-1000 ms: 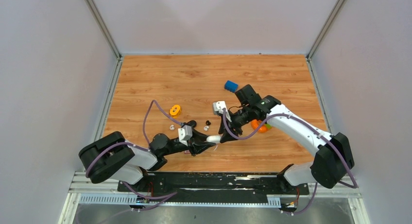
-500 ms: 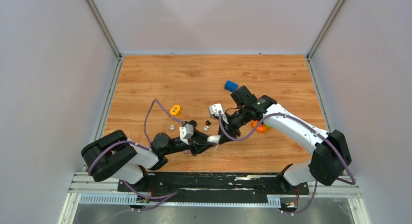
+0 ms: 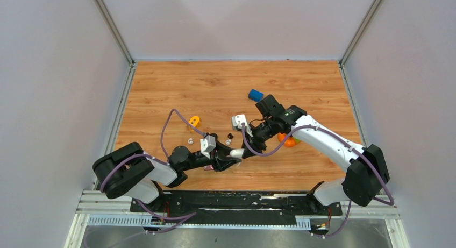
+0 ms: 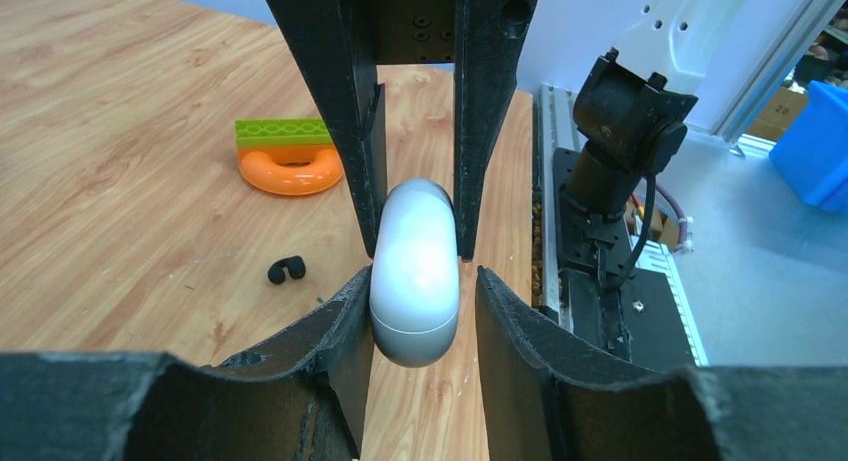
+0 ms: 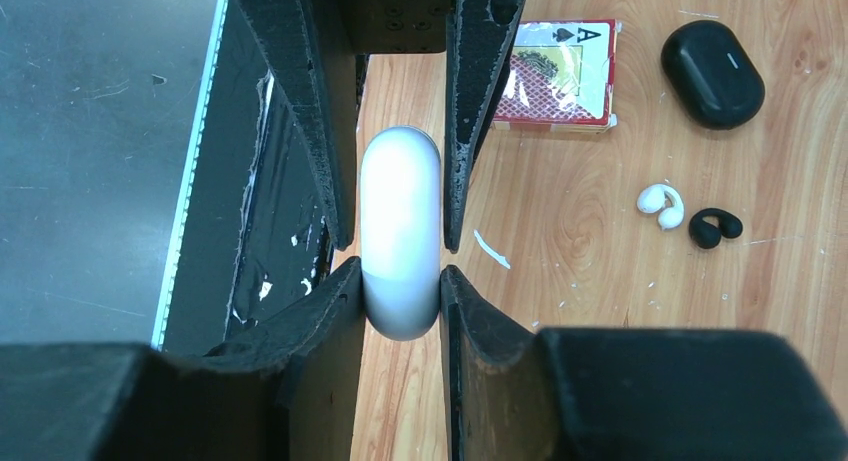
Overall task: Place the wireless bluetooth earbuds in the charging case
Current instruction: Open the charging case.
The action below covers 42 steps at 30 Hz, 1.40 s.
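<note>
A wooden table (image 3: pixel 215 86) bears blue block (image 3: pixel 255 94), orange ring (image 3: pixel 194 120), black earbud (image 3: pixel 230 135).

The charging case (image 4: pixel 415 271) is smooth, glossy white plastic — the fingers (image 5: pixel 297 111) around it matt black, rough-edged; the table (image 3: pixel 215 86) is grained wood.

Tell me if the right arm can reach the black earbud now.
Probably not: the right end effector is shut on the white case, with the left end effector open around it. The earbud lies uncovered nearby.

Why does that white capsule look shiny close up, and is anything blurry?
Left wrist view: the glossy charging case catches soft light, greyer at its near end; right wrist view: same sheen, nearest fingers soft-focused; top external view: evenly lit, sharp.
</note>
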Tool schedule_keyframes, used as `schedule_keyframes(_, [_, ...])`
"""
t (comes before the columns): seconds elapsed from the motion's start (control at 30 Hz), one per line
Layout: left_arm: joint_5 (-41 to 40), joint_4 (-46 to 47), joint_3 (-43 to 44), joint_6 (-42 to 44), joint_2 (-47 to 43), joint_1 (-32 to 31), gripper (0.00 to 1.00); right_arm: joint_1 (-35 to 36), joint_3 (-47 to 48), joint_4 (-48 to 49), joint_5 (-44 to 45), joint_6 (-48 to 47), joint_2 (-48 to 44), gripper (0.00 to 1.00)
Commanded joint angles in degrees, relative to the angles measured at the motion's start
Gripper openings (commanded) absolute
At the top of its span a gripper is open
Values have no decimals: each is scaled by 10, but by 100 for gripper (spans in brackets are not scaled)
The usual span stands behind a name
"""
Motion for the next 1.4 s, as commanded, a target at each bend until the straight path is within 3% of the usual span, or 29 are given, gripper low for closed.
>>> schedule_keyframes(0.0, [0,65,11,0,0,-2,48,2,21,15,-2,-2,-21,14])
schedule_keyframes(0.33, [-13,65,7,-5,-2,-2,47,2,17,13,10,-7,-31,13])
schedule_keyframes(0.63, [-15,64,5,-4,-4,-1,38,2,17,10,12,-10,-29,13])
schedule_keyframes(0.77, [-18,65,5,-6,-4,-1,46,1,17,9,12,-10,-34,13])
schedule_keyframes(1.37, [-19,63,6,-12,0,2,46,-6,17,4,15,-16,-40,14])
